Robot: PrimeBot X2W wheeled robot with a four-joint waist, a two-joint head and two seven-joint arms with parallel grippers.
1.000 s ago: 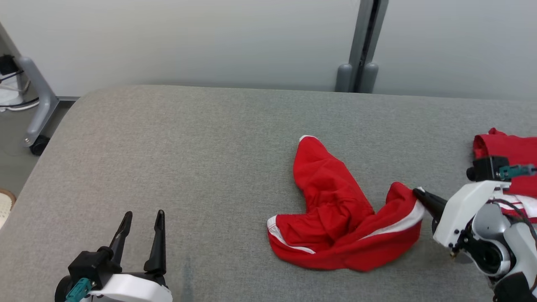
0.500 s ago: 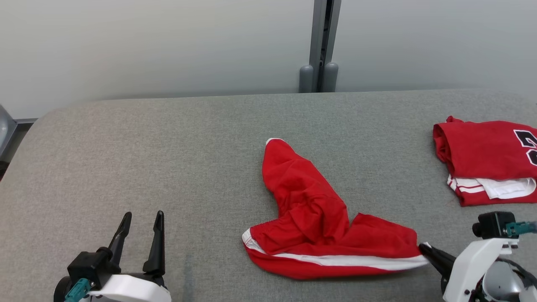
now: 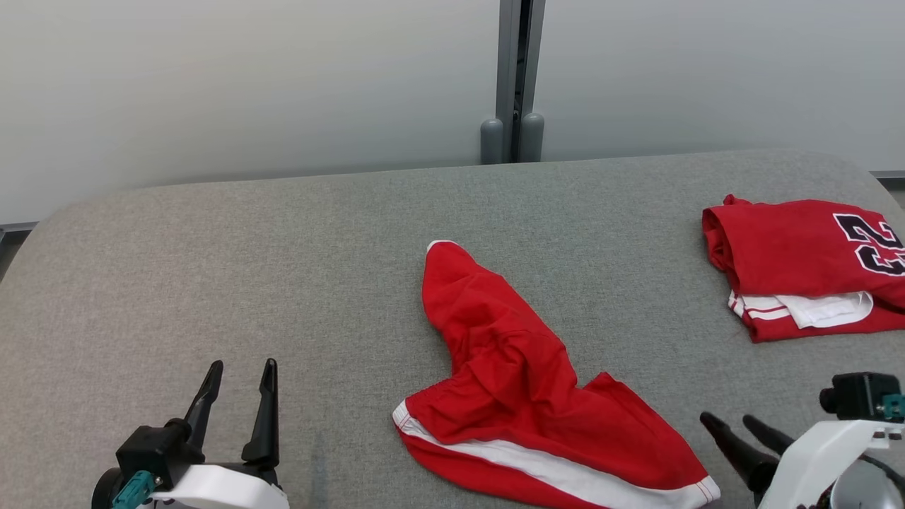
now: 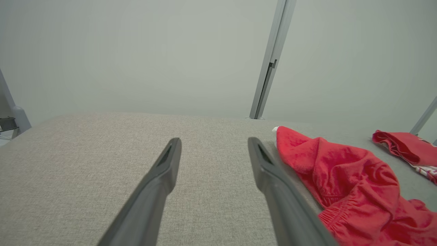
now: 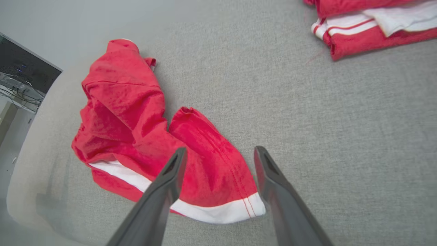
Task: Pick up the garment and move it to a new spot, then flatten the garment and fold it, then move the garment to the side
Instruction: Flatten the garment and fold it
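On the grey cloth-covered surface (image 3: pixel 212 283), near its front edge and a little right of centre, I see the garment (image 3: pixel 509 375): red shorts with a white side band. One leg reaches toward the back wall and the other runs out to the right. They lie rumpled, not flat, and the bottom of the head view cuts off their near edge.

From the right wrist view the garment (image 5: pixel 136 119) is easier to read. Its white-hemmed leg end lies below the gap of the right gripper (image 5: pixel 221 149). The fingers are spread apart and hold nothing. One finger (image 5: pixel 164 191) covers part of the white band, and I cannot tell whether the tips touch the cloth. In the head view the right gripper (image 3: pixel 725 418) sits just right of that hem, with most of its arm out of frame.

The left gripper (image 3: pixel 242 364) rests at the lower left, well apart from the garment, fingers parted and empty. Its own camera shows the left gripper (image 4: pixel 214 140) over bare surface, with the garment (image 4: pixel 344 171) cut off at the right and bottom.

A folded red jersey (image 3: pixel 792 254) lies at the far right; the frame edge clips its black number.
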